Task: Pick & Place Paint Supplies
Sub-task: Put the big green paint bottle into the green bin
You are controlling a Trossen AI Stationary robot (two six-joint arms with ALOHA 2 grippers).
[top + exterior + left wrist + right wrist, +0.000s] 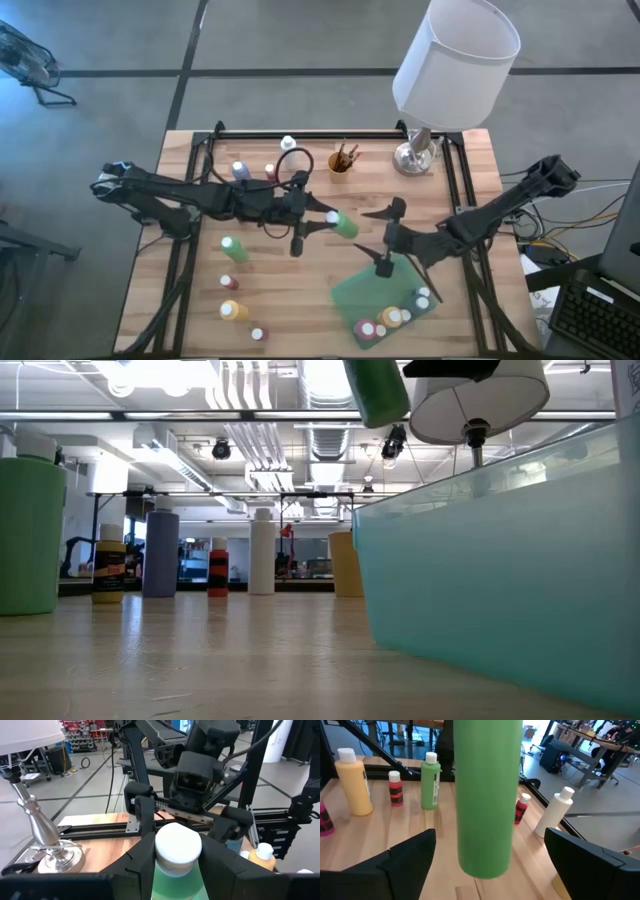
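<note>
The left pincer [318,222] is clamped on a green bottle [345,224] held above the counter [300,300], its base poking between the right pincer's [390,232] wide-apart fingers, apparently for a handover.

The left gripper [322,222] clasps a green bottle [344,224] at table centre. At its three o'clock, the right gripper [390,236] stands spread above a green tray [362,290].
</note>
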